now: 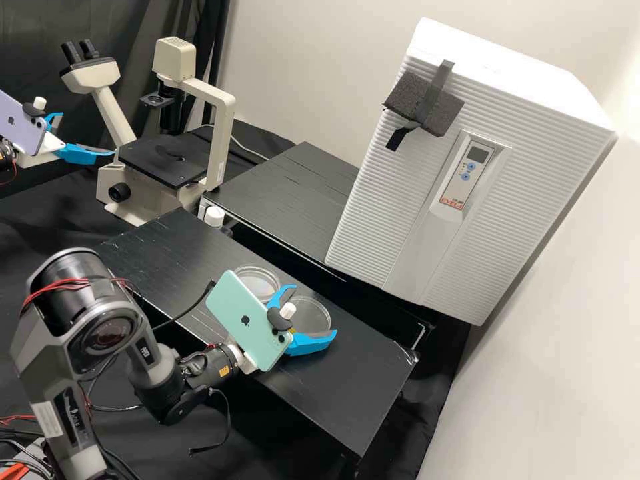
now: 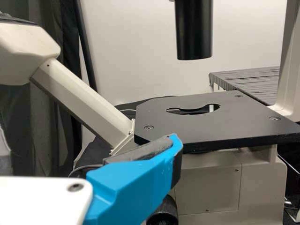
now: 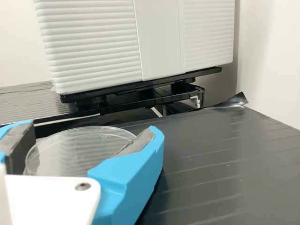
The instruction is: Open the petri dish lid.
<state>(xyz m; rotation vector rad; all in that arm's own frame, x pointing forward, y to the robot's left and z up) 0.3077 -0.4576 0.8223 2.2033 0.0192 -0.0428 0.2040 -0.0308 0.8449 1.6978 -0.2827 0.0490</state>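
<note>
The clear petri dish (image 3: 84, 152) lies flat on the tabletop (image 1: 360, 373), between the spread fingers of the right end effector (image 1: 315, 311). These are set wide apart, with a grey pad towards either side of the rim; no firm grip is seen, and whether the rim is touched cannot be told. Nor can the seam between lid and base be made out.

For the lid to be freed cleanly, the dish should be centred between the pads, the pads brought level with the lid's rim, and the closing done gently and evenly. By too low a grip the base would probably be lifted too; by too hard a squeeze the thin plastic could be flexed. The lift is best made straight up, with the second round dish (image 1: 259, 281), just beside the end effector, left unknocked. Well apart from it, the left end effector (image 1: 87, 134) is held open and empty near the microscope (image 1: 167, 158).
</note>
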